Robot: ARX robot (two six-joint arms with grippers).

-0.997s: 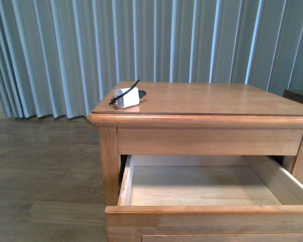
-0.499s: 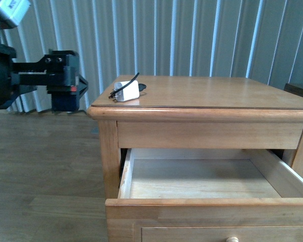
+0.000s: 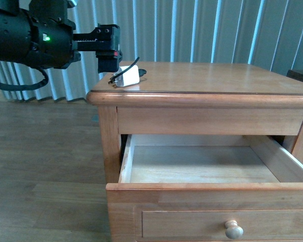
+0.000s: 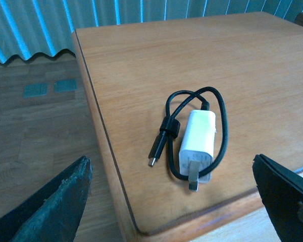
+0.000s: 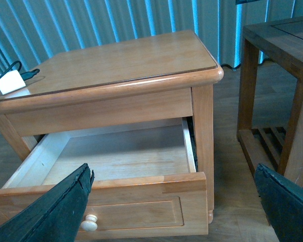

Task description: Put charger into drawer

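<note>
- On the table (image 3: 217, 83), near its left front corner: white charger (image 3: 129, 76), with black cable (image 4: 222, 126) looped round it.
- Under the tabletop, standing open: upper drawer (image 3: 207, 187), with round knob (image 3: 234, 230) on its front.
- Still well short of the charger, not touching: left gripper (image 3: 108, 56), jaws spread wide.
- Facing the drawer: right gripper (image 5: 174, 206), jaws likewise spread, holding nothing.
</note>
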